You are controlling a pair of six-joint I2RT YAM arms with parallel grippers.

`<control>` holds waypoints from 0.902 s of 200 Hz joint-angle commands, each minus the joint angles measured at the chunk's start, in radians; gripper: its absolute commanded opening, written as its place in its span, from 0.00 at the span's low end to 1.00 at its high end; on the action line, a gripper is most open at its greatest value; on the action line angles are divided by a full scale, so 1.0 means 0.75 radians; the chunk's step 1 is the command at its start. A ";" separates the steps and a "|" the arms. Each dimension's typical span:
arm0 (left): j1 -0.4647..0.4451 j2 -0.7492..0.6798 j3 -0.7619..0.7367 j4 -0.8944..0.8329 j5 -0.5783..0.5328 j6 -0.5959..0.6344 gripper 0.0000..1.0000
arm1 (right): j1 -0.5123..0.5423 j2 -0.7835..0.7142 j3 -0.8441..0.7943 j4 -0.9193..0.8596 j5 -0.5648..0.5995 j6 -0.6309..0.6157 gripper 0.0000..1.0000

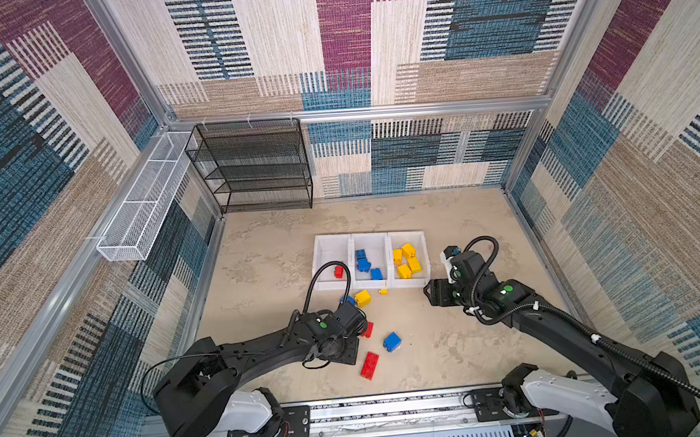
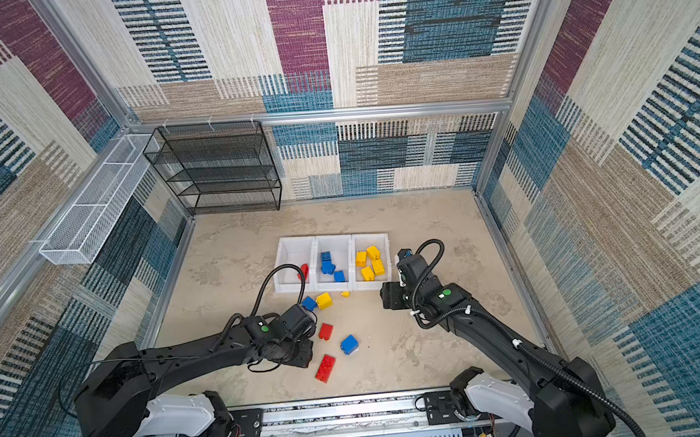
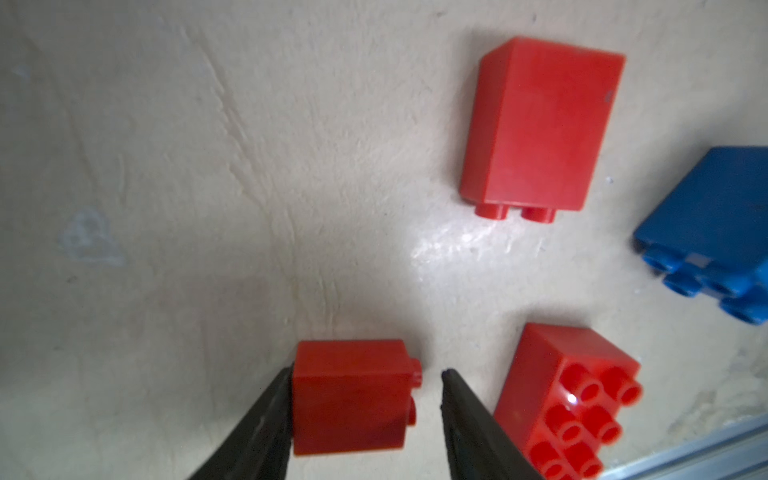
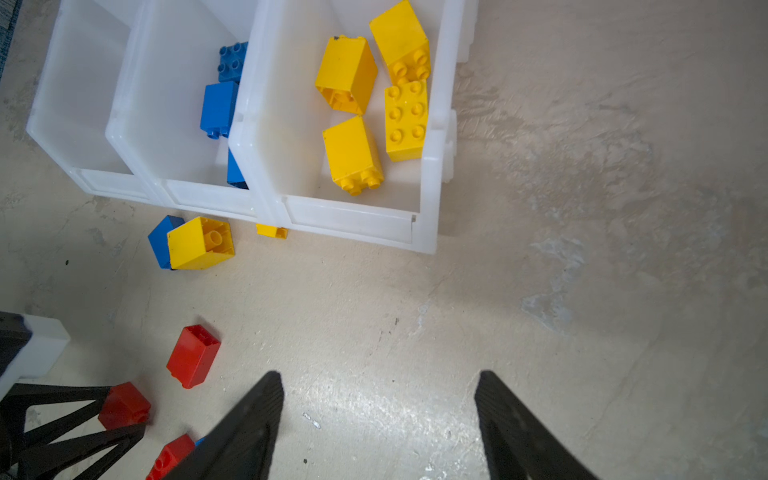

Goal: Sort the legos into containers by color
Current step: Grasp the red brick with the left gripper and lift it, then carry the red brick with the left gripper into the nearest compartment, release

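Observation:
Three white containers (image 1: 329, 245) stand in a row: one red lego (image 1: 338, 271) lies in the left one, blue ones (image 1: 363, 264) in the middle, yellow ones (image 1: 407, 259) in the right. Loose on the table are a yellow lego (image 1: 362, 298), a blue one (image 1: 349, 300), a red one (image 1: 367, 329), another blue (image 1: 392, 342) and a long red (image 1: 369, 365). My left gripper (image 3: 366, 371) is open around a small red lego (image 3: 349, 399); one finger touches it, the other stands off its studs. My right gripper (image 4: 379, 374) is open and empty over bare table before the yellow container (image 4: 353, 224).
A tiny yellow piece (image 1: 383, 292) lies against the containers' front. A black mesh shelf (image 1: 253, 167) stands at the back left wall and a white wire basket (image 1: 143, 199) hangs on the left wall. An aluminium rail (image 1: 393, 408) runs along the front edge.

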 commanded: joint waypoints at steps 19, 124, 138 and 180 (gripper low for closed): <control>-0.008 0.020 -0.020 0.026 -0.014 -0.007 0.54 | 0.001 0.004 0.012 0.002 0.016 0.024 0.76; 0.055 0.019 0.233 0.004 -0.120 0.129 0.45 | 0.001 0.014 0.026 -0.003 0.028 0.027 0.74; 0.140 0.027 0.312 0.000 -0.110 0.192 0.45 | 0.001 0.016 0.038 -0.012 0.033 0.026 0.74; 0.441 0.144 0.542 0.027 -0.043 0.365 0.45 | 0.003 -0.003 0.044 -0.016 0.031 0.038 0.73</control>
